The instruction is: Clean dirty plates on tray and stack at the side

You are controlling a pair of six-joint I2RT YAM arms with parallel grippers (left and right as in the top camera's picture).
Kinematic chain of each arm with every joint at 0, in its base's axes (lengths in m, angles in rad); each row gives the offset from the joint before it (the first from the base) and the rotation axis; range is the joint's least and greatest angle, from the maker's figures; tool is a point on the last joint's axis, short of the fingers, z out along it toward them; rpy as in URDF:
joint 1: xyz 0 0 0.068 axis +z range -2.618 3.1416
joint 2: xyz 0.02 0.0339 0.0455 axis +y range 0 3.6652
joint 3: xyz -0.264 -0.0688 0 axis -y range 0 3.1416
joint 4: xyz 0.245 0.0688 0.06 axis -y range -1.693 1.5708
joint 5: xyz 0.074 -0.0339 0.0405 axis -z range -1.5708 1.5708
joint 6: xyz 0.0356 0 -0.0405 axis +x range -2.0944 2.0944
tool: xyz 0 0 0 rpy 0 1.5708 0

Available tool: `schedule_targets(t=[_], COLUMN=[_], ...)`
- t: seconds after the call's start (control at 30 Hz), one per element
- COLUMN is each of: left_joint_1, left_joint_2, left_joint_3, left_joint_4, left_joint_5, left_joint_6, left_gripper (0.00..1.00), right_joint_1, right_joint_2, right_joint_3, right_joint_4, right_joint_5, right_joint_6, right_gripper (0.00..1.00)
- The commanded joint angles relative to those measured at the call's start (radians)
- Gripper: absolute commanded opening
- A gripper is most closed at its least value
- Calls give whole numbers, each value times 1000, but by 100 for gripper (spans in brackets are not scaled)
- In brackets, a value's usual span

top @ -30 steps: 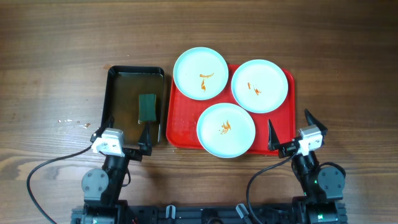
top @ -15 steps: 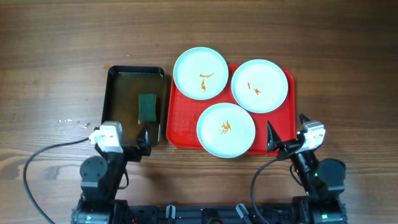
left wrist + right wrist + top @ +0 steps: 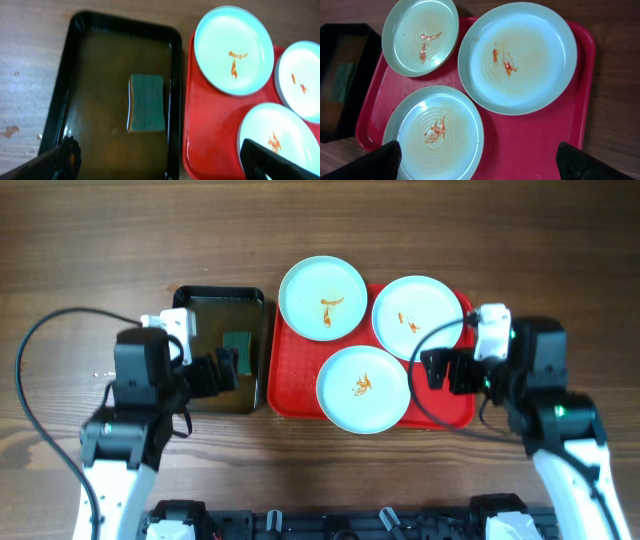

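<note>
A wooden table (image 3: 80, 240) carries a few pale specks (image 3: 112, 375) near its left edge. Just right of them the left gripper (image 3: 157, 149) hangs above the near end of a black basin (image 3: 222, 291), its jaws spread wide with nothing between them. In the left wrist view one finger shows over the basin's left rim and the other over the near plate. The basin holds brownish water, and a green sponge (image 3: 147, 102) lies flat in it, right of the middle. Just beside the basin on the right lies the red tray (image 3: 295, 375), with all three plates on it, close together, each with an orange smear at its centre. The far-left plate (image 3: 322, 280) overhangs the tray's far edge. The near plate (image 3: 345, 375) sits in the middle of the near side. The right plate (image 3: 430, 300) fills the far right corner. The right gripper (image 3: 479, 150) hovers over the tray's right side, near the right and near plates, its jaws spread wide and holding nothing.
</note>
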Motion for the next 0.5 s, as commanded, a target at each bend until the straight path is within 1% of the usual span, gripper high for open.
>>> schedule_targets(t=[0.0, 0.1, 0.2, 0.3, 0.33, 0.4, 0.47], left_joint_1=[5, 5, 5, 5, 5, 5, 4], left_joint_2=[88, 125, 138, 144, 152, 180, 230], left_joint_3=[64, 64, 64, 61, 61, 61, 61], left_joint_4=[-19, -11, -3, 92, 116, 148, 156], left_joint_5=[35, 51, 60, 60, 60, 60, 60], left_joint_6=[-6, -18, -51, -51, -51, -52, -51], left_gripper=[100, 100, 100, 100, 100, 100, 100], right_joint_1=[3, 3, 3, 3, 3, 3, 3], right_joint_2=[98, 167, 220, 291, 313, 364, 419], right_joint_3=[45, 44, 44, 44, 44, 44, 44], right_joint_4=[-5, -4, -8, -27, -34, -47, -53], right_joint_5=[-120, -221, -222, -210, -210, -207, -207], right_joint_6=[0, 0, 0, 43, 45, 45, 52], right_gripper=[100, 99, 99, 98, 93, 78, 73])
